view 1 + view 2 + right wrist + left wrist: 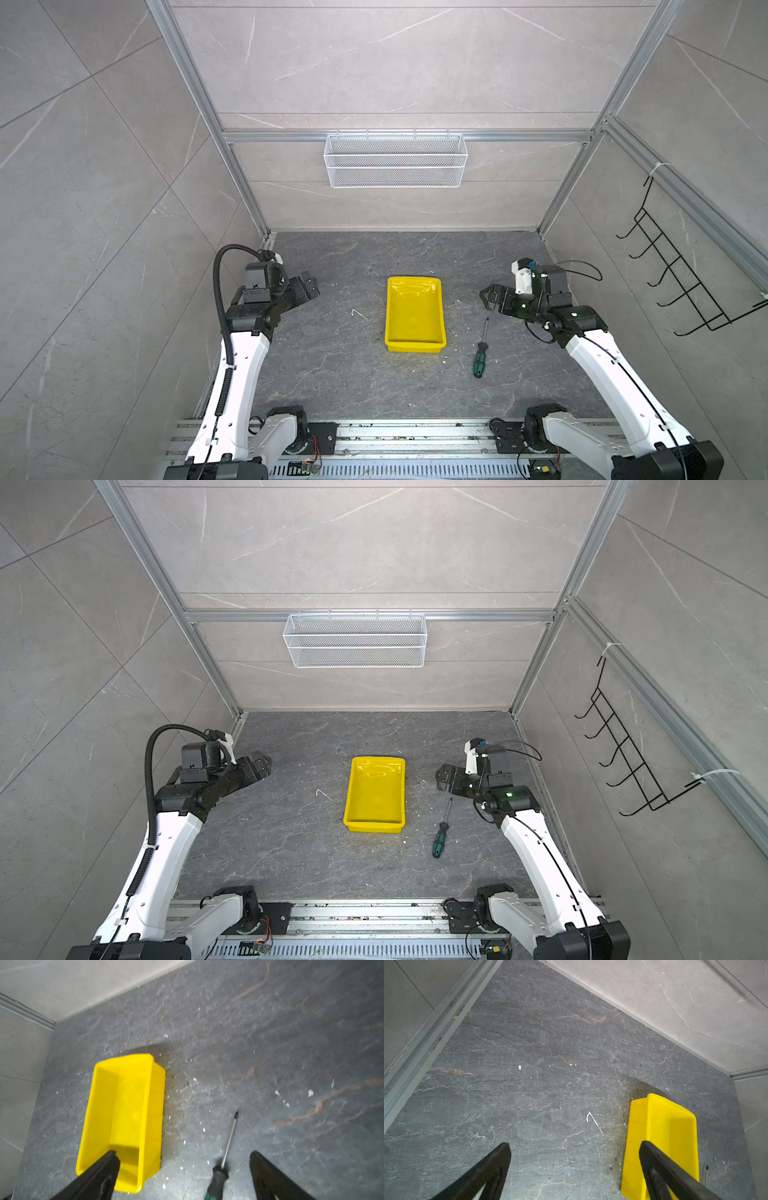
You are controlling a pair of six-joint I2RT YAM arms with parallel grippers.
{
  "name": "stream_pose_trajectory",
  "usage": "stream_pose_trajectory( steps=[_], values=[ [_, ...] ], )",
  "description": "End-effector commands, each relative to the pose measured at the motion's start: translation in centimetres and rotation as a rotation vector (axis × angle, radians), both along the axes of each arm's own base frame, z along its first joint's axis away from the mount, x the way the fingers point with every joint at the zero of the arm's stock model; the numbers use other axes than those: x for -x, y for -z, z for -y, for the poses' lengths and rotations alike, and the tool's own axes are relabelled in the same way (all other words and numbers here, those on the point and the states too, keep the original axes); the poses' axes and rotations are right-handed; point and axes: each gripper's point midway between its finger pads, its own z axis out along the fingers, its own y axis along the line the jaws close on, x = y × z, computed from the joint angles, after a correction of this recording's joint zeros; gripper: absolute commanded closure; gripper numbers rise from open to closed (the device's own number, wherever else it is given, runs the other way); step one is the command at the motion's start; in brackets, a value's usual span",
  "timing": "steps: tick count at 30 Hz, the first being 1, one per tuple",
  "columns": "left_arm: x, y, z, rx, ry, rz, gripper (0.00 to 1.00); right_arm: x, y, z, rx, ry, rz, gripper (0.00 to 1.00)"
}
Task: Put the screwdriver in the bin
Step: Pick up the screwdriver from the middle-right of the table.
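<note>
Screwdriver [482, 347] alongside long rim of bin [413, 346], not touching

I'm reading the bin [415, 343] as glossy yellow plastic, with highlights glaring off its inner wall. The screwdriver [482, 348] has a ribbed green-and-black handle, plastic by the look of it, and a thin bright metal shaft. Under both, the bench [332, 365] looks like dark matt stone, veined, rough and dusted with white flecks. The walls [395, 62] are smooth pale marble-look tile, the rails [270, 136] brushed metal, and the basket [395, 166] white wire mesh. My right fingers [270, 1176] look matt black.
</note>
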Motion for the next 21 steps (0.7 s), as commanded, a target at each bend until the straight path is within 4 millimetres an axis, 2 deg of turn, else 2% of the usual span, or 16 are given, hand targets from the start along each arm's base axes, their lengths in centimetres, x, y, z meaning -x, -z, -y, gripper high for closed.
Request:
stream_pose_trajectory(
  steps=[1,5,10,12,16,21],
  values=[
    [-0.1,-0.5,0.8,-0.013,0.066,0.008,0.0,3.2,3.9,1.0,0.055,0.086,-0.153,0.0],
    [0.7,0.7,1.1,0.008,0.08,-0.027,0.0,4.5,6.4,0.3,0.026,0.133,-0.203,0.0],
    [1.0,2.1,1.7,0.084,0.049,-0.051,0.0,5.6,8.5,-1.0,0.027,0.153,-0.245,0.01],
    [0.9,2.5,2.4,0.126,0.067,-0.063,0.0,6.1,9.2,-1.0,0.047,0.164,-0.258,0.01],
    [0.9,3.3,2.3,0.132,0.049,-0.107,0.0,6.9,11.4,-0.8,0.074,0.194,-0.306,0.04],
    [0.9,3.8,2.3,0.128,0.042,-0.12,0.0,7.8,13.8,-0.2,0.088,0.235,-0.333,0.11]
  ],
)
